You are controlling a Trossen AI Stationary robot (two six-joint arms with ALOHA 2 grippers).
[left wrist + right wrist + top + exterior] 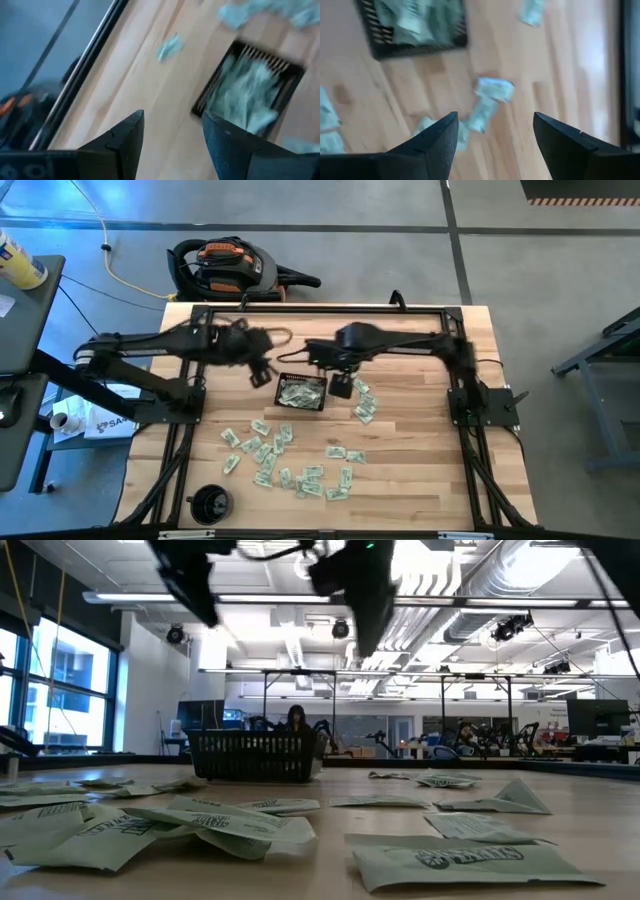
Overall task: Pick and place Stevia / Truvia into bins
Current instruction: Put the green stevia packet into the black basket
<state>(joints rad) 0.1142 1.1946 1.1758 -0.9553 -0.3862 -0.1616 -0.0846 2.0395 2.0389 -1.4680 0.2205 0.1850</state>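
The black mesh tray (300, 392) sits mid-table with several pale green sachets inside; it also shows in the low view (252, 755) and in both wrist views (250, 90) (415, 25). Many more sachets (290, 460) lie flat on the near half of the wooden table, and a few (363, 408) lie right of the tray (492, 92). My left gripper (262, 370) (172, 122) hovers open just left of the tray. My right gripper (342, 387) (495, 120) hovers open at the tray's right edge, above the loose sachets there. Neither holds anything.
A round black cup-like object (210, 502) stands near the table's near left corner. A black frame rail (320, 308) runs along the far edge, and its legs run down both sides. In the low view, sachets (230, 825) lie close in front.
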